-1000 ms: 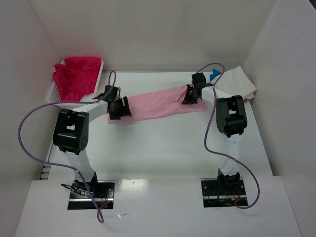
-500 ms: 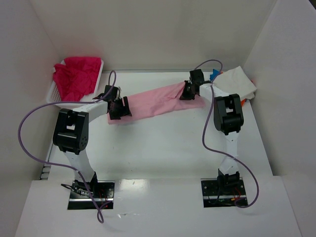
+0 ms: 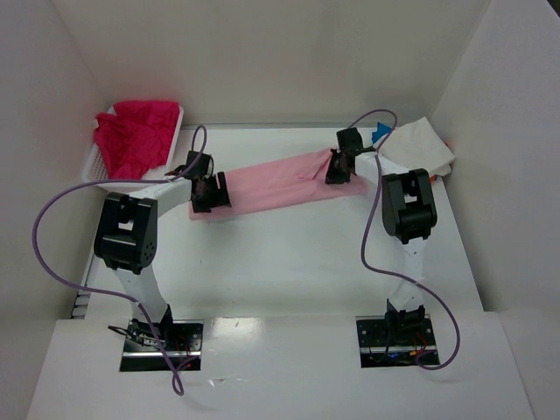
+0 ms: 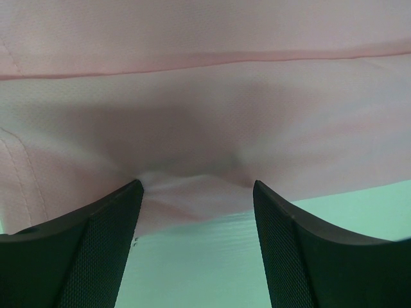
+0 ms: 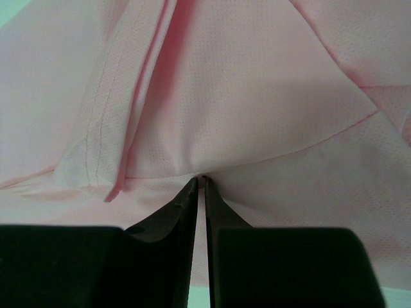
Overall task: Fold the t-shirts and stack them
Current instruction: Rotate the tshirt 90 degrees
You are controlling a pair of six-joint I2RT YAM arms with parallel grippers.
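Observation:
A light pink t-shirt (image 3: 276,182) lies folded into a long band across the back of the table. My left gripper (image 3: 210,192) is at its left end. In the left wrist view the gripper (image 4: 196,186) is open, with the shirt's near edge (image 4: 192,192) puckered between the fingertips (image 4: 106,224). My right gripper (image 3: 339,168) is at the right end, shut on a fold of the pink shirt (image 5: 257,96), pinched at the tips (image 5: 200,181). A magenta-red shirt (image 3: 136,136) lies crumpled in the basket. A white shirt (image 3: 422,144) lies at the back right, over blue cloth (image 3: 382,131).
The white lattice basket (image 3: 94,166) stands at the back left against the wall. White walls close in the table (image 3: 289,254) on the left, back and right. Purple cables loop from both arms. An orange edge (image 3: 448,145) shows beside the white shirt.
My right gripper, holding the shirt's end, shifted slightly left and back, then returned right. The left gripper has hardly moved.

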